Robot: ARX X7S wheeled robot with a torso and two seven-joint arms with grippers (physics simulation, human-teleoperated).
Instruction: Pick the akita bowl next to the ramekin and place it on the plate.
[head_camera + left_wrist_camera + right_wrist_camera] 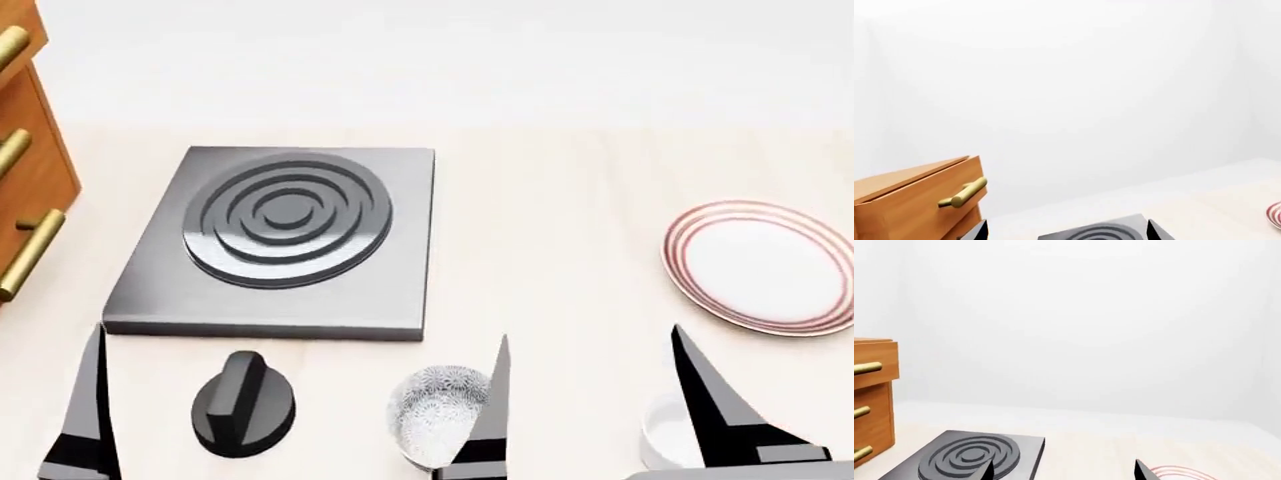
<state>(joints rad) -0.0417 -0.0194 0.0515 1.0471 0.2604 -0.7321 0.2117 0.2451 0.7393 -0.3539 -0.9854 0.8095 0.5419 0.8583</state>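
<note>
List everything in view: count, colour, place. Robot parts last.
akita bowl: one, grey-speckled white, near edge, beside the knob
ramekin: one, plain white, near edge at right, partly hidden
plate: one, white with red rings, right
burner plate: one, dark grey with concentric rings, centre left
knob: one, black, in front of the burner
drawer cabinet: one, wood with brass handles, far left
counter: one, pale wood
left gripper: black, open
right gripper: black, open

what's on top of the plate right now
Nothing shows on the plate: its white centre inside the red rings is bare in the head view. Its right edge runs out of frame, so that sliver is unseen. The akita bowl sits on the counter by the right claw.
</note>
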